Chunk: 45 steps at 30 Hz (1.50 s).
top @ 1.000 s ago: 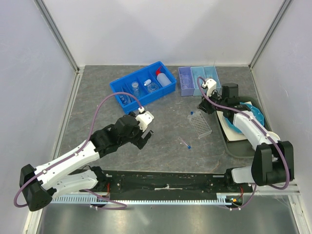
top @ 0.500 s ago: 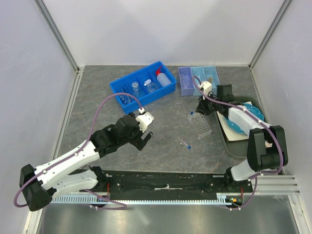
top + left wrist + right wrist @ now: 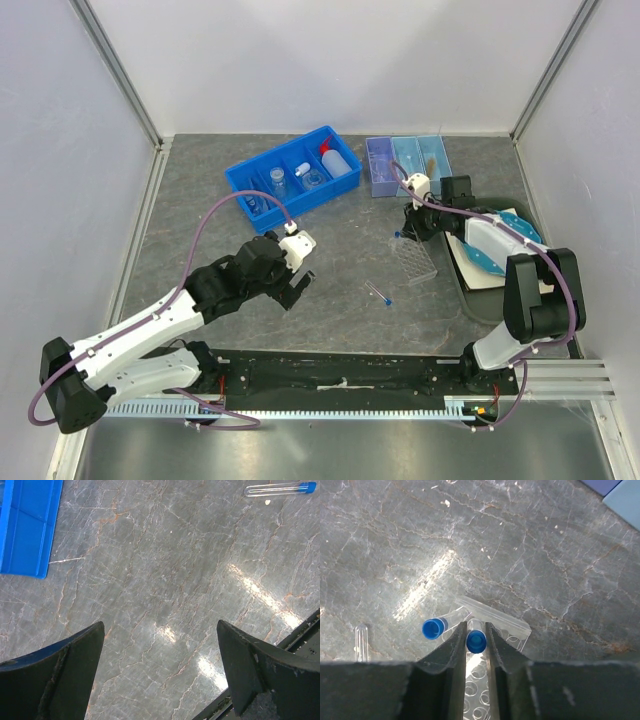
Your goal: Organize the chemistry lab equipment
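My right gripper (image 3: 412, 214) is opening to let go of a blue-capped test tube (image 3: 476, 641), upright over the far end of the clear tube rack (image 3: 413, 261), which also shows in the right wrist view (image 3: 492, 625). A second blue-capped tube (image 3: 434, 628) stands tilted in the rack just left of my fingers. A third tube (image 3: 378, 293) lies loose on the table; it also shows in the left wrist view (image 3: 280, 488). My left gripper (image 3: 297, 285) is open and empty above bare table. The red-capped squeeze bottle (image 3: 337, 160) and small glass flasks (image 3: 279, 182) sit in the blue bin (image 3: 262, 167). I cannot make out the safety glasses.
Pale blue and lilac trays (image 3: 382, 167) stand at the back right, one holding a tan stick (image 3: 432, 162). A teal plate (image 3: 500, 262) lies on a tray under my right arm. The blue bin's corner shows in the left wrist view (image 3: 27, 525).
My right gripper has moved down with the tube, over the rack's far end. The left arm has barely moved.
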Tool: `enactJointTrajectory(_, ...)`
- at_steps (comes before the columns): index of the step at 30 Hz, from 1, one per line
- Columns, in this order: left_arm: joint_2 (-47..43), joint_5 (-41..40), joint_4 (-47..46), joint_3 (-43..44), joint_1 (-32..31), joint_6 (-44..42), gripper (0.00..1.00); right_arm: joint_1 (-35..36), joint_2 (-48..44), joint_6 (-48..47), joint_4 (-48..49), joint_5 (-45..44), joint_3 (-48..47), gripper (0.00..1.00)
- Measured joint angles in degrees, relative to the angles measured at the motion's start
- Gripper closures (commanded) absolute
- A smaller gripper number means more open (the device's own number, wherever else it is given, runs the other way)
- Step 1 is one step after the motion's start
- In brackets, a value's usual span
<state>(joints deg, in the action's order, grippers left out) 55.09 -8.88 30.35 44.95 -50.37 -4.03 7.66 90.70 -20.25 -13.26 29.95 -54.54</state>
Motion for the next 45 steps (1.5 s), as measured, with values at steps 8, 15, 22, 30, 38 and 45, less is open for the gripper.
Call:
enactJointTrajectory(8, -0.2, 0.0, 0.0, 0.0, 0.0, 0.0, 0.0, -0.2, -0.8, -3.9, -5.7, 1.5, -2.4, 0.38)
enactJointTrajectory(15, -5.4, -1.2, -0.6, -0.6, 0.0, 0.0, 0.0, -3.7, -10.6, -7.0, -7.7, 3.2, -1.7, 0.2)
enactJointTrajectory(22, -11.1, -3.1, -3.1, -2.6, 0.0, 0.2, 0.0, -5.3, -23.5, -8.0, -7.3, 10.9, 3.2, 0.07)
enactJointTrajectory(30, -13.9, -1.3, -6.1, -4.2, 0.2, 14.2, 0.04, 5.6, -20.2, -6.6, -8.8, 15.1, 7.4, 0.11)
enactJointTrajectory(38, -29.8, 2.5, -10.7, -22.7, 0.3, 40.8, 0.04, 20.3, -13.9, -11.1, -12.6, 2.5, 7.1, 0.16)
enactJointTrajectory(45, -40.1, -0.2, -9.9, -27.1, 0.3, 50.8, 0.04, 26.3, -5.7, -14.0, -14.4, -9.5, 6.1, 0.25)
